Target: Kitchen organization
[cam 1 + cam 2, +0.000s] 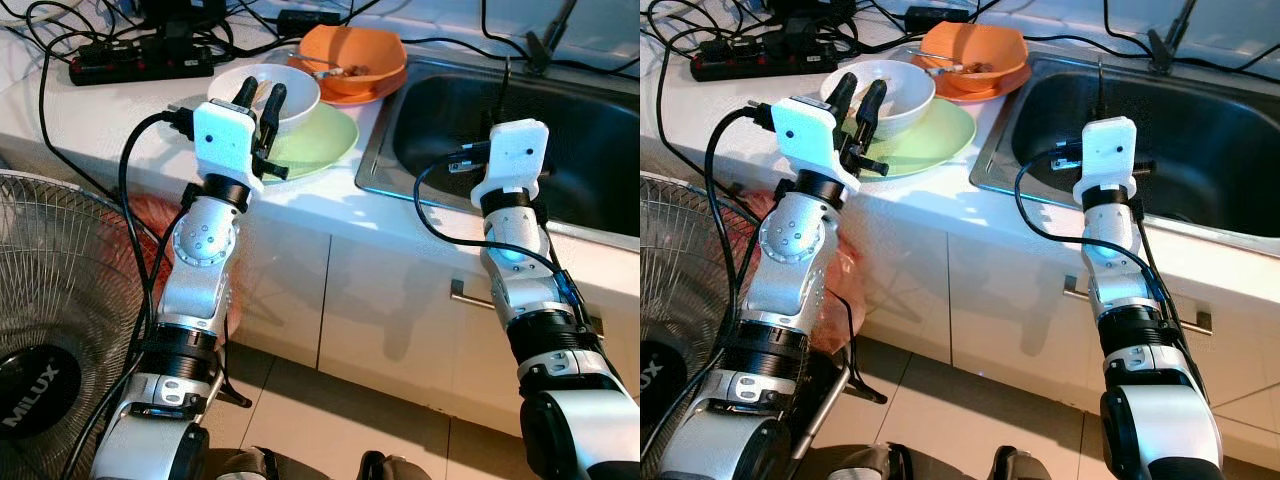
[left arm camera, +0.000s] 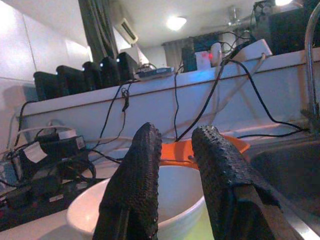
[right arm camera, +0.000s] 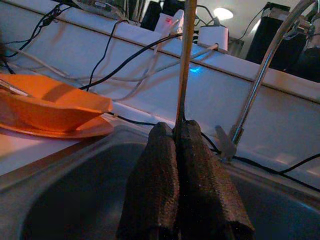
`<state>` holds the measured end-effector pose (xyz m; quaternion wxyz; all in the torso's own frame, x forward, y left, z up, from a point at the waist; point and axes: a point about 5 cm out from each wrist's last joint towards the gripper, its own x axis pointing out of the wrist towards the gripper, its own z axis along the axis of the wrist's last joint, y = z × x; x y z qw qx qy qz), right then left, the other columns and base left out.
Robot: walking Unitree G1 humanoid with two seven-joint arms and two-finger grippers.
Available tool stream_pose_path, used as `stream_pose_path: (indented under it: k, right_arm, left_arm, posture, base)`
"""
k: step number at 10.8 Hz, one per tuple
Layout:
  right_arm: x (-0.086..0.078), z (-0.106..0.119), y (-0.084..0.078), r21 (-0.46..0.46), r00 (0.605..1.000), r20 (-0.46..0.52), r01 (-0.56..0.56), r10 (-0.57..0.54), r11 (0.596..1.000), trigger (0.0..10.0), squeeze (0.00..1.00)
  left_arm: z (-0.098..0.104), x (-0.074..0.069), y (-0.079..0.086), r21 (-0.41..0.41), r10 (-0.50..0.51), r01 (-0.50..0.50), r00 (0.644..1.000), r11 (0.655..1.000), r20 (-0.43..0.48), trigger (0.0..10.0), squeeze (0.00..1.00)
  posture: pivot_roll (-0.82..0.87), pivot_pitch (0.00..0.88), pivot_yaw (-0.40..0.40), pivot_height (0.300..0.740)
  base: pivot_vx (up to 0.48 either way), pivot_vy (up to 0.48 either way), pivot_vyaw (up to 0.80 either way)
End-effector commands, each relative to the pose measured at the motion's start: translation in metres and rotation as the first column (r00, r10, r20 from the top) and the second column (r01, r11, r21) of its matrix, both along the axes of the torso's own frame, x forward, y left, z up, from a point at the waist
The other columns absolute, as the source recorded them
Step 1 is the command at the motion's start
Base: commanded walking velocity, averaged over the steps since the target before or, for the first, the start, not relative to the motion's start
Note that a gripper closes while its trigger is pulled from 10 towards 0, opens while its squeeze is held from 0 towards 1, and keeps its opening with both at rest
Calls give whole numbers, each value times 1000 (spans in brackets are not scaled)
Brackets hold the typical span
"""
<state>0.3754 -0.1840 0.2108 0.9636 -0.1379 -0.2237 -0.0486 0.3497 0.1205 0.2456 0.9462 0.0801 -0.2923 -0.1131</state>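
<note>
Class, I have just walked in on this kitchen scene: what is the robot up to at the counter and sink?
The robot is sorting dirty dishes. Its right gripper is shut on a thin tan stick, held upright over the stainless steel sink. Its left gripper, fingers apart, hovers at the near rim of the white ceramic bowl, which sits on a pale green plate. Behind stands an orange bowl on an orange plate.

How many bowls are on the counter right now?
2. A white bowl sits on a green plate by the left gripper. An orange bowl sits on an orange plate behind it, next to the sink. Others may be hidden.
</note>
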Motion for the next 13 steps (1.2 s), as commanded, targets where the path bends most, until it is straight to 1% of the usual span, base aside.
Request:
stream_pose_path:
  k: [1,9,10,13]
  right_arm:
    - [1,7,0,-5,999,32,1,-1,1000,10000,0]
    - [1,7,0,-5,999,32,1,-1,1000,10000,0]
    - [2,4,0,-6,1000,26,1,-1,1000,10000,0]
    - [2,4,0,-6,1000,26,1,-1,1000,10000,0]
  left_arm:
    - [0,0,0,10,6,-6,1000,1000,4,10000,0]
    - [0,0,0,10,6,-6,1000,1000,4,10000,0]
    - [0,1,3,1,29,-29,1000,1000,3,10000,0]
    - [0,1,3,1,29,-29,1000,1000,3,10000,0]
  posture:
    - [36,103,-1,740]
    - [36,103,-1,740]
    - [35,100,-1,740]
    - [35,100,-1,740]
  base:
    - [0,0,0]
    - [0,0,0]
    - [0,0,0]
    - [0,0,0]
